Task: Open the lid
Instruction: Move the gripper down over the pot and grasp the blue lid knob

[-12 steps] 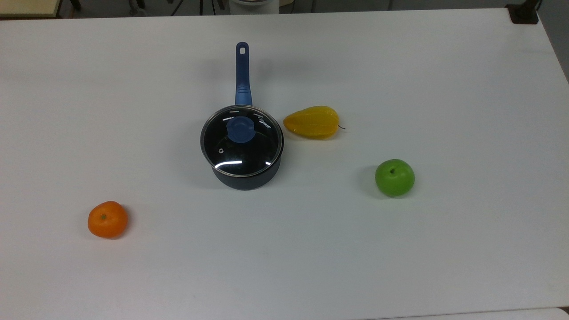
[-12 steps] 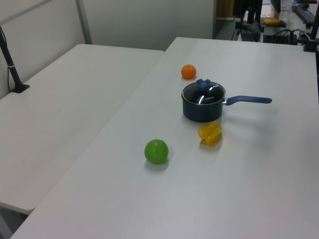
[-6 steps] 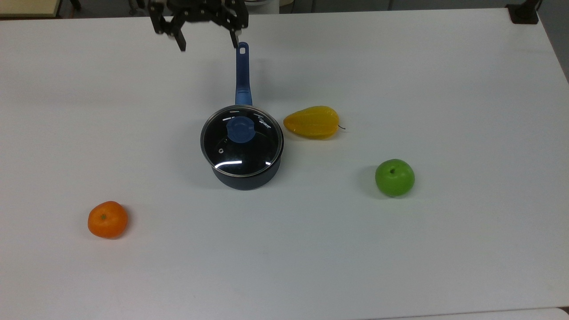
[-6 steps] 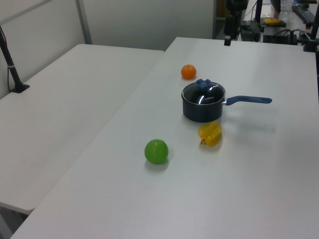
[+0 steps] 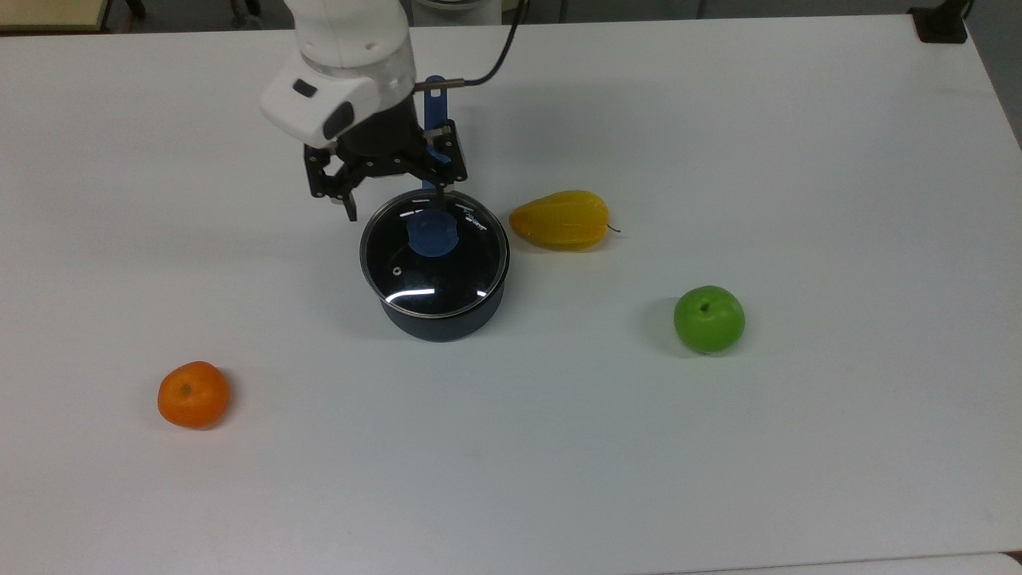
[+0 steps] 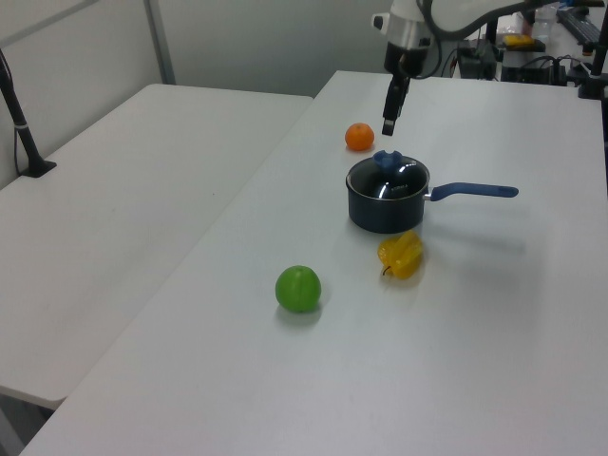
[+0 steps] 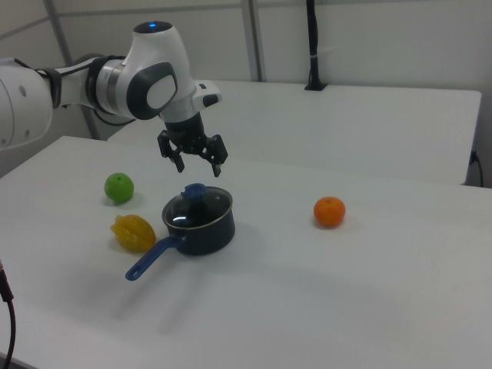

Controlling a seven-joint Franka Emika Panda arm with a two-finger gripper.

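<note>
The white counter (image 5: pixel 718 479) carries everything. The arm (image 7: pixel 115 84) reaches in from the top view's upper edge, its white wrist over the pan's blue handle (image 6: pixel 475 191). The hand (image 5: pixel 393 198) hangs open above the counter, its two black fingers (image 7: pixel 217 166) spread wide and holding nothing; in the right view it sits above the pan and clear of it. The dark pan (image 5: pixel 441 319) stands near the middle of the counter, handle pointing toward the top view's upper edge. The lid (image 5: pixel 447 275) sits closed on the pan, its metal rim flush all round, a small steam hole toward the top view's left. A yellow fruit (image 5: pixel 560 219) lies just beside the pan on the top view's right. A green apple (image 5: pixel 708 319) sits further to that side, well apart. An orange (image 5: pixel 193 394) rests well apart toward the top view's lower left. The lid's blue knob (image 5: pixel 432 235) stands at its centre, untouched.
</note>
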